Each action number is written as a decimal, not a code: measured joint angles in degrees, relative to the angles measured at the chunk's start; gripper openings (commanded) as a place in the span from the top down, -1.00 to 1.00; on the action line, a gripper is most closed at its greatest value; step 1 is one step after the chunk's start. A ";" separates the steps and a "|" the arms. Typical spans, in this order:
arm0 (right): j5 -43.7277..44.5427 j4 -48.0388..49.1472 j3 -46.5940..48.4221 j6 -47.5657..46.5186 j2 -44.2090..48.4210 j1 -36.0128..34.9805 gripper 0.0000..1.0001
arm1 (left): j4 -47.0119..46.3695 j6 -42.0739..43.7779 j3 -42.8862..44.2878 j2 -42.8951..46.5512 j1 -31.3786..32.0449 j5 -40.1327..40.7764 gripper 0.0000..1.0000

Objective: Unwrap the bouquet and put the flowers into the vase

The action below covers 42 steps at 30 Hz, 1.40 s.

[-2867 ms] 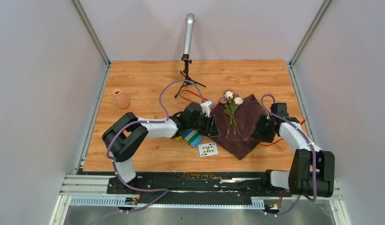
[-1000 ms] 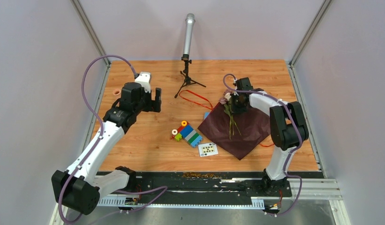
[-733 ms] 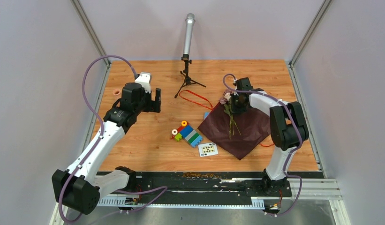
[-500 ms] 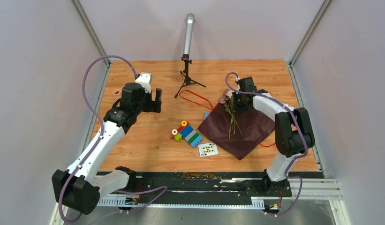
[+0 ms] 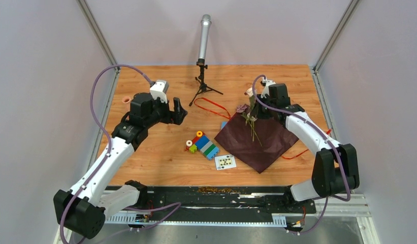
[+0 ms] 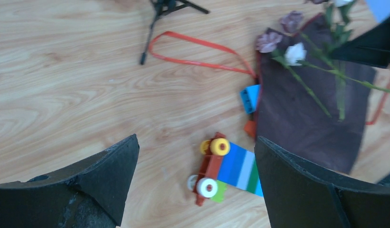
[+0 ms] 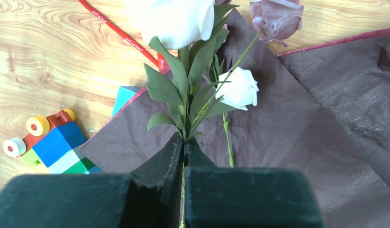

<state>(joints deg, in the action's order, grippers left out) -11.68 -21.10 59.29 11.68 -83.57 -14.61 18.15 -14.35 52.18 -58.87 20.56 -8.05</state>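
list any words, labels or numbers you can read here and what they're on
Nothing here reads clearly.
red ribbon: small dark print along it, too blurred to read.
white card: rows of dark and yellow dots only, no legible words or numbers.

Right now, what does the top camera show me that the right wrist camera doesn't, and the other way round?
Only the top view: the vase, just partly visible at the far left, the open left gripper, the microphone and a card. Only the right wrist view: a close look at the right gripper shut on the stems of the flowers. Both: the flowers, the opened maroon wrap, the toy blocks and the red ribbon.
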 measured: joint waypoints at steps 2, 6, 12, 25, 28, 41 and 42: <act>0.11 -0.15 -0.42 0.00 0.70 0.00 1.00 | -1.57 -1.88 -0.31 0.28 1.31 -1.90 -0.95; 1.27 -1.68 -0.33 0.02 -0.33 0.00 1.00 | -3.93 -4.52 -1.27 0.31 3.74 -4.46 -0.95; 1.51 -3.89 -0.48 0.22 -8.79 0.00 0.97 | -5.01 -6.88 -2.51 0.26 4.33 -6.58 -0.95; 1.11 -3.37 -3.13 0.70 -11.91 0.00 0.73 | -5.38 -8.74 -4.81 0.33 4.33 -6.88 -0.95; 1.11 -3.34 -3.13 0.76 -11.91 0.00 0.59 | -5.42 -8.98 -4.81 0.33 4.33 -6.88 -0.95; 2.29 -5.05 -4.15 0.37 -7.67 0.00 0.10 | -5.66 -9.60 -5.01 0.33 4.33 -6.88 -0.95; 2.49 -5.44 -4.24 0.17 -6.86 0.00 0.08 | -5.70 -9.64 -5.14 0.33 4.33 -6.88 -0.95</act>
<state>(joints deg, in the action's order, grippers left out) -9.19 -26.55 55.05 11.86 -90.43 -14.61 12.45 -23.99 47.05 -58.54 24.88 -14.94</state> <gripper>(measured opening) 0.418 0.977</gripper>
